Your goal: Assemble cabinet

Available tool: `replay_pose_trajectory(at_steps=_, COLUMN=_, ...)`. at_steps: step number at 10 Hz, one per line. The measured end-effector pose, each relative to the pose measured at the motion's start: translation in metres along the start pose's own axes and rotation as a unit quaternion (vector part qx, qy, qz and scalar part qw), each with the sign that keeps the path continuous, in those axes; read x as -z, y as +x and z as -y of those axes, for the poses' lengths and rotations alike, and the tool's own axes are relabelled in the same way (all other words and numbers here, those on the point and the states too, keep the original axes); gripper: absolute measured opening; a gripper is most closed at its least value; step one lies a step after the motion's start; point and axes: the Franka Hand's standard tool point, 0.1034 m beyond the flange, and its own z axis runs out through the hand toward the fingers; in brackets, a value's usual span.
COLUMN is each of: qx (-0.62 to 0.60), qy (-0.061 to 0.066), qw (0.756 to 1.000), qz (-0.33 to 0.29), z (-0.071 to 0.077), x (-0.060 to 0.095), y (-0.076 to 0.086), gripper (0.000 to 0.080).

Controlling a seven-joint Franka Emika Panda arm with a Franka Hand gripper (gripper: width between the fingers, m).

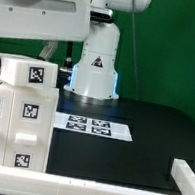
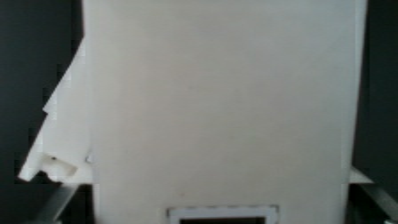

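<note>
The white cabinet [image 1: 20, 114] stands at the exterior view's left, beside the marker board [image 1: 97, 128] (flat on the black table [image 1: 149, 144]). The gripper's state I cannot tell.

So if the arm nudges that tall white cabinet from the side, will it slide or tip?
The cabinet looks rigid: flat panels, crisp edges. It stands tall on the black table, so a high push may tip it and a low one likely slides it. Matte plastic probably grips fairly well.
</note>
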Motion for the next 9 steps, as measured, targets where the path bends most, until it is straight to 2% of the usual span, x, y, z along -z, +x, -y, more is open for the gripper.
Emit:
replay_pose_trajectory(at_steps=3, qx=-0.018, qy=0.0, qw=1.0, qz=0.0, z=0.0001, x=-0.0001, y=0.0, gripper=0.0551)
replay_pose_trajectory(at_steps=5, qx=-0.096, qy=0.001, qw=0.995, qz=-0.001, z=0.0, x=-0.0004, y=-0.0003, gripper=0.0551)
replay_pose_trajectory(at_steps=7, qx=-0.212, qy=0.001, qw=0.977, qz=-0.001, z=-0.0013, x=0.0001, y=-0.0015, gripper=0.0552)
replay_pose_trajectory(at_steps=9, qx=-0.325, qy=-0.003, qw=0.946, qz=-0.006, z=-0.0006, x=-0.0001, y=0.0004, gripper=0.0553)
